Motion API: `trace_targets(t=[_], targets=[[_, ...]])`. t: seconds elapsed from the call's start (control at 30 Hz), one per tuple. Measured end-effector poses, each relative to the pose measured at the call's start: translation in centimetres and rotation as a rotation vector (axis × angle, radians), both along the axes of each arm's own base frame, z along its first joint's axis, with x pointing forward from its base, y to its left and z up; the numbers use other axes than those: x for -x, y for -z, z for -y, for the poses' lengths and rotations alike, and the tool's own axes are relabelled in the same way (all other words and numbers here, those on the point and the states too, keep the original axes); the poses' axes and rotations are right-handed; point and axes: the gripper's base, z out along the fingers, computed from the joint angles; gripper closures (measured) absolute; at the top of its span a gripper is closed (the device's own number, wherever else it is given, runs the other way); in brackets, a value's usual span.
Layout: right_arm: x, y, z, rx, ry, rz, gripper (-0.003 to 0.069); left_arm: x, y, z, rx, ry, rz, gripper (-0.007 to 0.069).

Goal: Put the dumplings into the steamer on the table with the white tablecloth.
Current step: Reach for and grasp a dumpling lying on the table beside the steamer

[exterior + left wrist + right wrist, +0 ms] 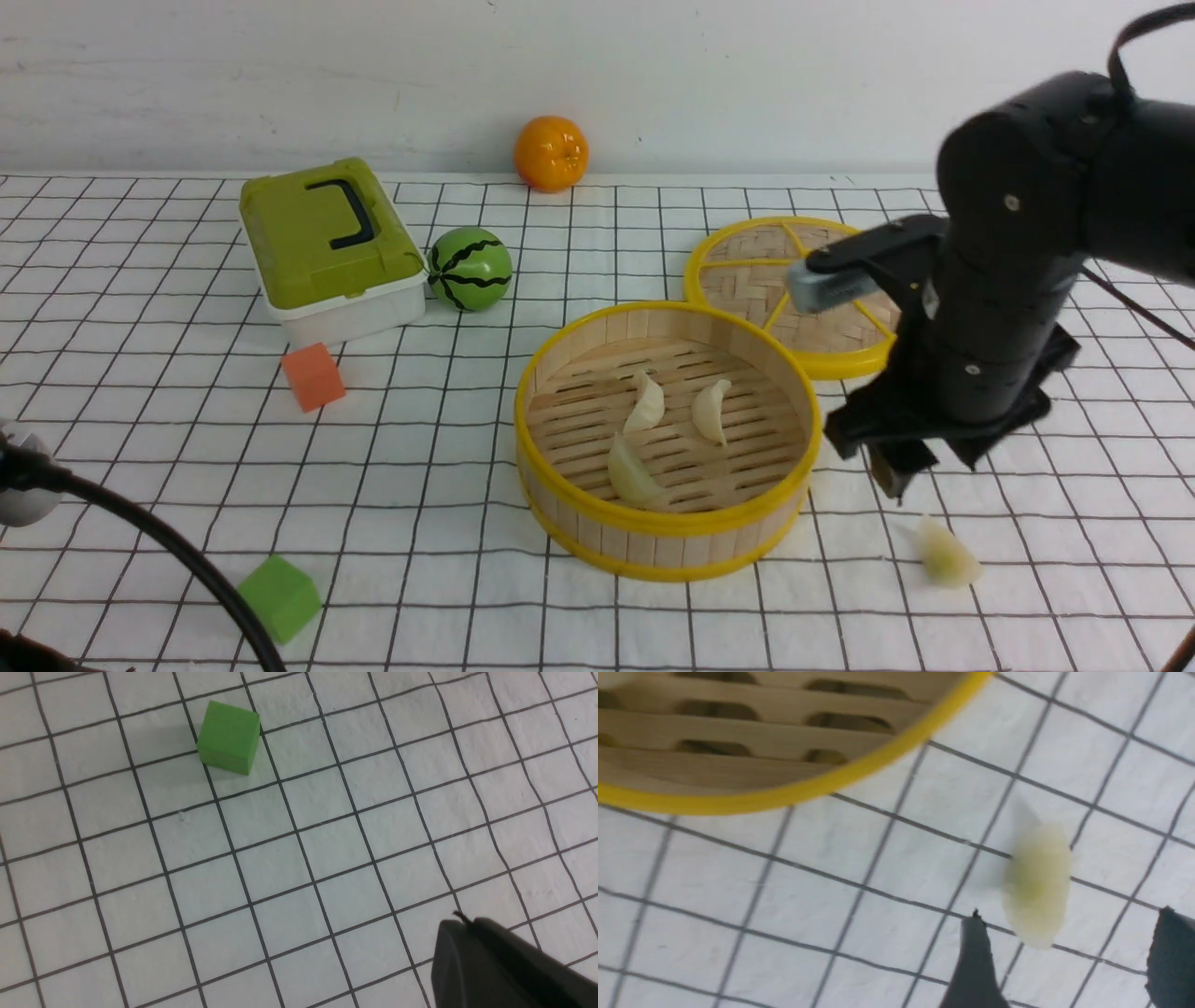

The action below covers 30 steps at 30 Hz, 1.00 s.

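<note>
right tool (1070, 912): spread, holding nothing, over fourth dumpling (1036, 886)
left tool (467, 947): pressed together, above surface (327, 858), near green cube (229, 737)
dumplings (644, 401): three on steamer (653, 549) floor
fourth dumpling: blurred, outside steamer, just right of it

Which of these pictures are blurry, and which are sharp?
Right wrist view: motion-smeared, the cream-white crescent dumpling streaked, the yellow-rimmed bamboo steamer clearer. Front view: mostly sharp, that dumpling slightly soft. Left wrist view: crisp, green cube sharp-edged.

Four dumplings (644, 403) (711, 411) (633, 474) (947, 555), two cubes (313, 376) (280, 597), one steamer (653, 523), one lid (756, 280), one box (327, 243), two fruits (470, 269) (551, 153)
</note>
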Motion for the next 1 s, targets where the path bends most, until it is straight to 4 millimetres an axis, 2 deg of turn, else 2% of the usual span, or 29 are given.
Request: trace_targets(t=[0.03,0.07,0.1,0.2,0.3,0.4,0.43,0.57,0.67,0.77,0.97,1.0], targets=[[-0.2,0.7,0.9,0.002,0.016,-0.005,0.0188,0.0,0.0,0.0,0.001,0.0,0.002,0.0629],[-0.2,0.7,0.9,0.001,0.015,-0.003,0.0188,0.0,0.0,0.0,0.002,0.0,0.003,0.0629],[-0.6,1.8,2.0,0.001,0.036,-0.003,0.0188,-0.1,-0.1,0.1,0.006,0.001,0.009,0.0627],[-1.4,2.9,2.7,-0.004,0.054,0.01,0.0188,-0.1,-0.1,0.1,0.011,0.002,0.015,0.0625],[-1.8,3.7,2.8,-0.004,0.057,0.001,0.0188,-0.1,-0.1,0.1,0.011,0.002,0.016,0.0624],[-2.1,5.8,2.6,0.003,0.048,-0.055,0.0188,-0.1,-0.1,0.1,0.012,0.002,0.016,0.0622],[-2.1,5.8,2.6,0.003,0.048,-0.055,0.0188,-0.1,-0.1,0.1,0.012,0.002,0.017,0.0622],[-2.4,7.9,2.4,0.016,0.047,-0.115,0.0211,-0.1,-0.1,0.1,0.013,0.002,0.018,0.0619],[-2.4,8.4,2.4,0.021,0.049,-0.136,0.0288,-0.1,-0.1,0.1,0.014,0.001,0.018,0.0619],[-2.4,8.4,2.5,0.026,0.047,-0.138,0.0426,-0.1,-0.1,0.1,0.014,0.0,0.018,0.0615],[-2.3,7.9,2.5,0.031,0.046,-0.141,0.0557,-0.1,-0.1,0.1,0.014,0.0,0.018,0.061],[-2.3,7.5,2.5,0.03,0.043,-0.136,0.0618,-0.1,-0.1,0.1,0.015,0.001,0.017,0.0608]])
